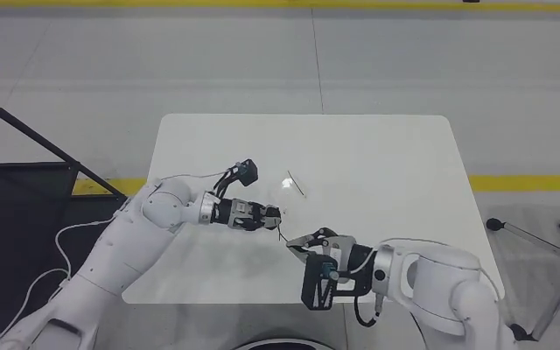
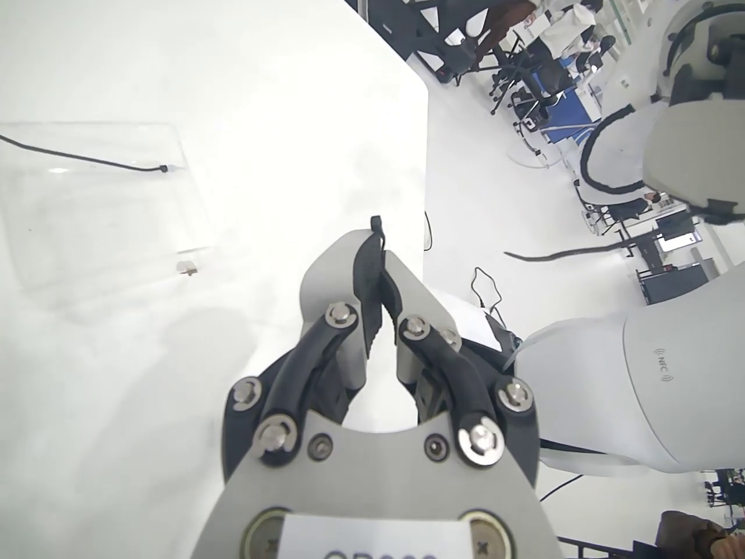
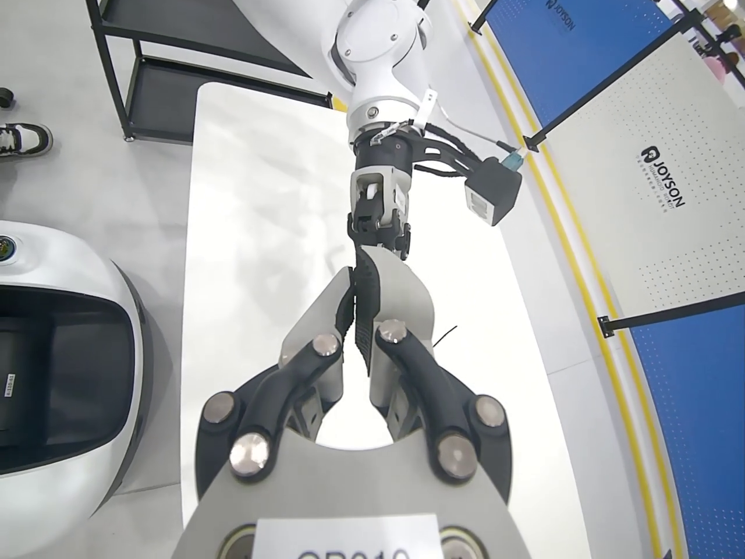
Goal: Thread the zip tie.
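Tabletop (image 1: 385, 175); zip tie (image 2: 377, 223) along left tool (image 2: 379, 261)

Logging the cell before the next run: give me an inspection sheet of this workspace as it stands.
Surface: white table, rounded corners.
Job's things: zip tie pinched in the left gripper; second zip tie lying on a clear sheet.
Clutter: small piece beside the sheet's edge.
Grippers: left shut on the tie; right gripper shut, close by, its hold unclear.
Cables: camera lead along the left wrist.
Surroundings: yellow floor line, blue panels, black rack.
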Tool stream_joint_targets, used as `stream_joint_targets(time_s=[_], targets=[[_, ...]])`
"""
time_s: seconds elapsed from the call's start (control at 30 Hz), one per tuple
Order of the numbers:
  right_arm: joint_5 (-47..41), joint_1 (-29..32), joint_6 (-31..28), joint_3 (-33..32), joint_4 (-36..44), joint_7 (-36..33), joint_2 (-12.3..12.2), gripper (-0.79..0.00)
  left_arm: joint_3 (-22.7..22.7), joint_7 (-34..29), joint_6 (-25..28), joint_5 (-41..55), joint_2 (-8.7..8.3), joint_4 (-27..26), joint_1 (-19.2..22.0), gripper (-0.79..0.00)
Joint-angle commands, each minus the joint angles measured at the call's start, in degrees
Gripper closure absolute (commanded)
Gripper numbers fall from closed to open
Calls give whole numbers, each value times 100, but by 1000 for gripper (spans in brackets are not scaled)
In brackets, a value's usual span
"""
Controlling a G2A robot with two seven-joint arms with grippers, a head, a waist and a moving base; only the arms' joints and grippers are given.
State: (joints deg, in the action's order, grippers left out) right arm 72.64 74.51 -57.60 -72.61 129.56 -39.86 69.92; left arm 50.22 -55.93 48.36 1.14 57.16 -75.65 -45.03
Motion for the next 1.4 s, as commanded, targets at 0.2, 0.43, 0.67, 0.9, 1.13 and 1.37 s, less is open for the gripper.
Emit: stream_joint_targets(time_s=[0.2,0.43,0.67,0.9,1.13,1.37], targets=[[-93,-128,191,181,24,-394,-67,0,-92,169,168,-434,-50,-127,4,0],[-178,-231,290,314,9,-582,-123,0,-64,261,259,-438,-70,-159,-36,0],[-286,-356,383,391,-88,-673,-175,0,-64,261,259,-438,-70,-159,-36,0],[-388,-483,456,471,-182,-708,-224,0,-64,261,259,-438,-70,-159,-36,0],[-434,-587,610,532,-259,-709,-265,0,-64,261,259,-438,-70,-159,-36,0],[-476,-663,686,584,-325,-711,-310,0,-64,261,259,-438,-70,-159,-36,0]])
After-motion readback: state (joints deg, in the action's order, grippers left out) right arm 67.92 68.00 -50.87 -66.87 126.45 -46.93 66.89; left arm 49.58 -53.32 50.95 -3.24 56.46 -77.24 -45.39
